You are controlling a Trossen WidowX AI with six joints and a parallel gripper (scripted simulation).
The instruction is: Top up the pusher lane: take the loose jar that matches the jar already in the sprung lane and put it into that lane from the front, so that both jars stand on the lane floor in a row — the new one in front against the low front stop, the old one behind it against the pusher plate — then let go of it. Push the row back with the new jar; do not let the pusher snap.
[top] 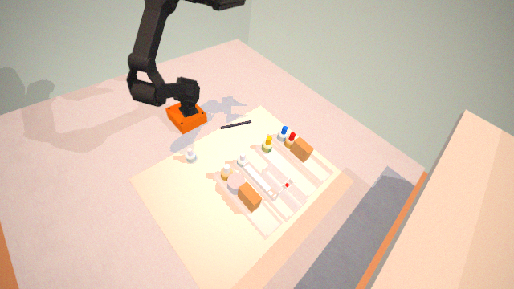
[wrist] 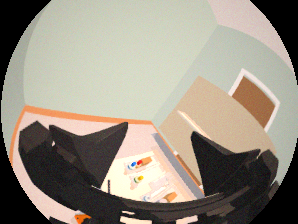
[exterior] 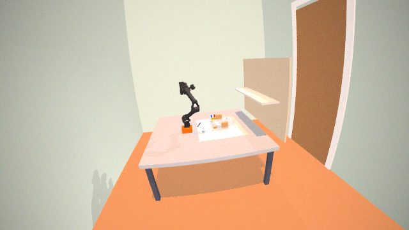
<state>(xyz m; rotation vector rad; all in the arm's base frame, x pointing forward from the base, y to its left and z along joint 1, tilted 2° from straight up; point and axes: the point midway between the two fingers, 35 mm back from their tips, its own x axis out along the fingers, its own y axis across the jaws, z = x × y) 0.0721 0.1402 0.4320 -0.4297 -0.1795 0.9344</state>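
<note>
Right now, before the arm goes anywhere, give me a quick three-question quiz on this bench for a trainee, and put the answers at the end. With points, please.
1. True or false: the gripper (wrist: 160,129) is holding a jar.
2. Which cap color does the jar standing apart from the lanes (top: 190,156) (exterior: 203,131) have: A) blue, B) white, C) red?
3. Fill in the blank: the jar with the blue cap (top: 283,134) stands next to the jar with the ____ cap (top: 290,140).

Key: 1. False; 2. B; 3. red
</note>
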